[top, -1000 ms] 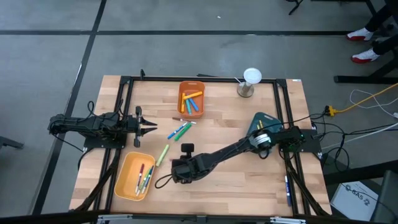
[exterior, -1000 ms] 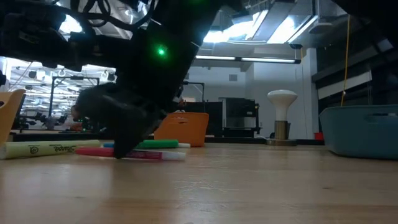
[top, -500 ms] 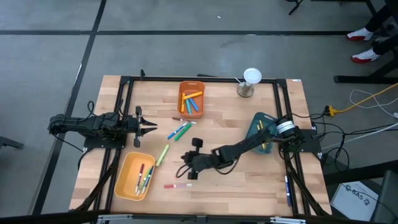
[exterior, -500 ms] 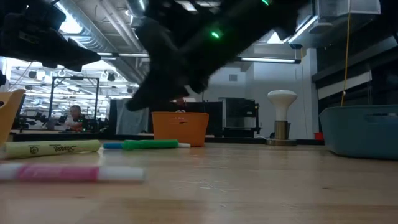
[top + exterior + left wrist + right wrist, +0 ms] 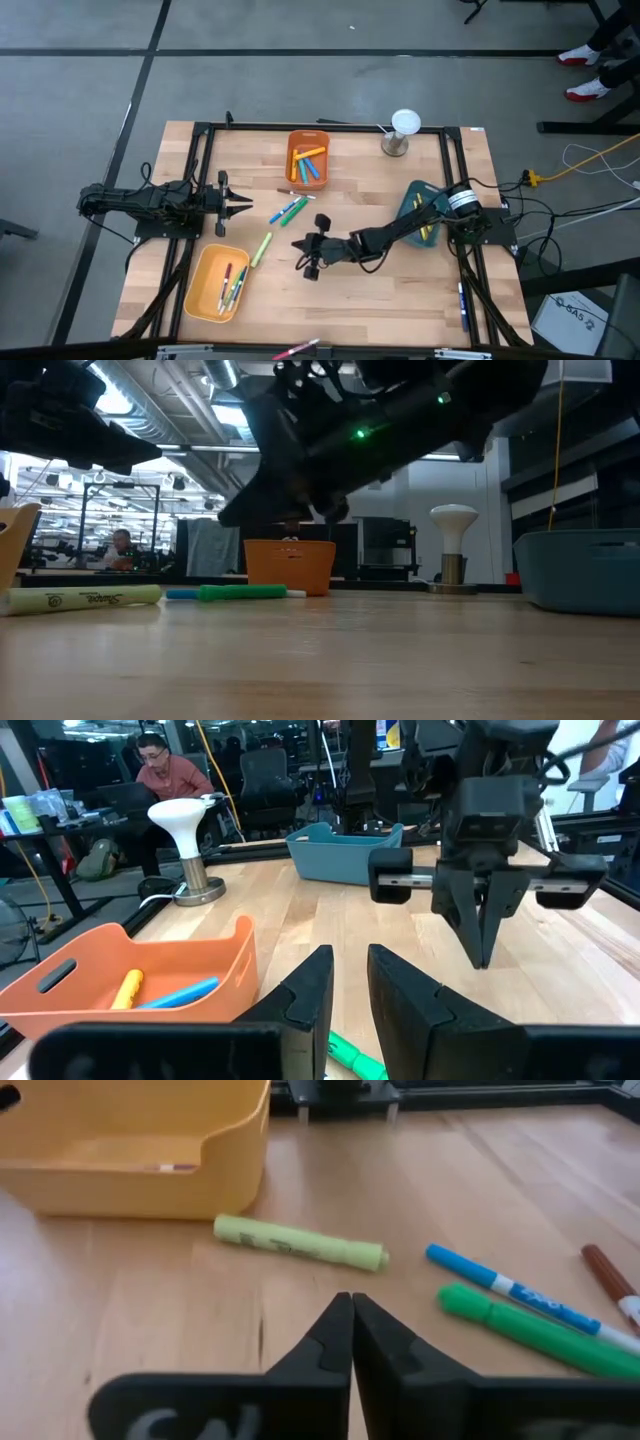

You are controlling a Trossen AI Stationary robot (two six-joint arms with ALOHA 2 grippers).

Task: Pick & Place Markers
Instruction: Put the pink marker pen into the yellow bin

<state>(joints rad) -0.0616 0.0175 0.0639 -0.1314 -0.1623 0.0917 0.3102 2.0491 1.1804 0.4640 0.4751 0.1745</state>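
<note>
Here we are sweeping from left to right. Our left hand (image 5: 243, 203) is waiting at the counter's (image 5: 400, 300) left edge, its fingers parted a little around nothing. Just in front of it, the yellow bin (image 5: 217, 282) is already holding a few markers. Between that bin and the orange bin (image 5: 308, 158), which is also carrying several, the leftovers are lying loose: a pale green marker (image 5: 262, 248) with its long axis running diagonally, one end toward the yellow bin and the other toward the counter's middle, then a green marker (image 5: 293, 211) and a blue marker (image 5: 284, 211) side by side on the same slant. A pink marker (image 5: 298, 348) is sitting at the very front edge, possibly off the counter. Our right hand (image 5: 311, 252) is hovering mid-counter, pinched fully together and empty. So we are judging the job roughly part done, with at least four markers left to gather.
</note>
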